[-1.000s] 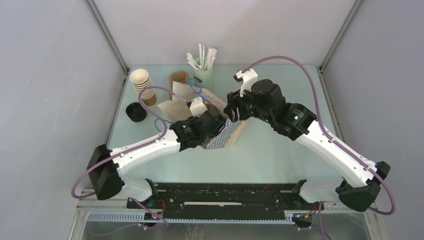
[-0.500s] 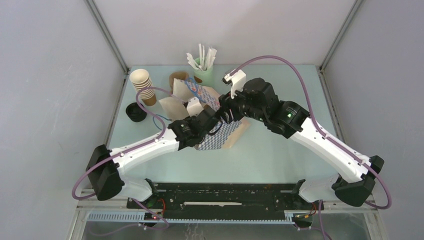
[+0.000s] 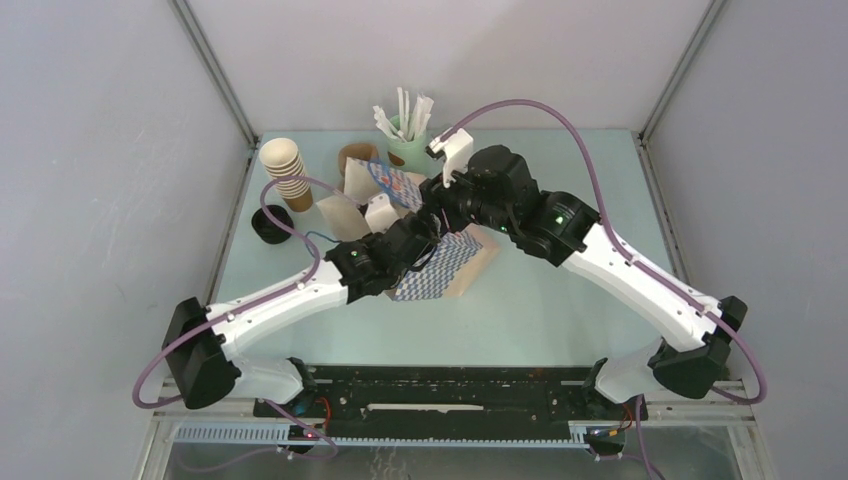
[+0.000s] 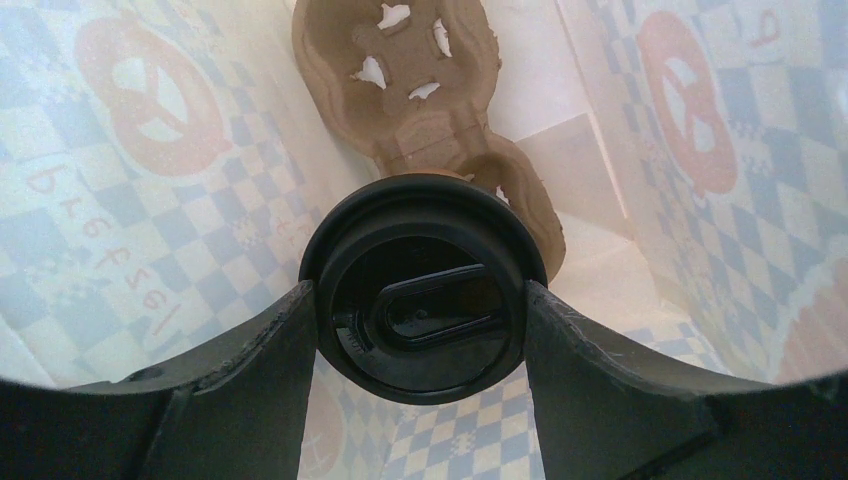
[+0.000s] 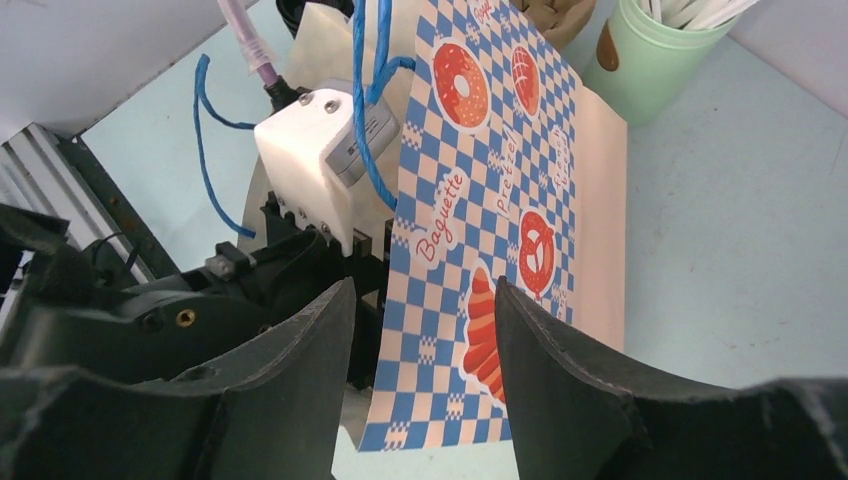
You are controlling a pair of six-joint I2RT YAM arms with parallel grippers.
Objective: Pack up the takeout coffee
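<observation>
Inside the bag (image 5: 500, 200), left tool (image 4: 420, 310) is pinching the takeout coffee (image 4: 425, 260) right over the carrier (image 4: 395, 90). I'd lower it straight into a socket, no tilting. Right tool (image 5: 420, 300) is spread, facing the bag wall.

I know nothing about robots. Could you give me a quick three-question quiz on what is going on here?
1. True or false: the left pincer grips a lidded coffee cup inside the paper bag.
2. What lies deeper in the bag, beyond the cup? A) a cardboard cup carrier B) a spoon C) a sandwich
3. Which pincer faces the bag's printed wall from outside?

Key: 1 true; 2 A; 3 the right pincer.
</observation>
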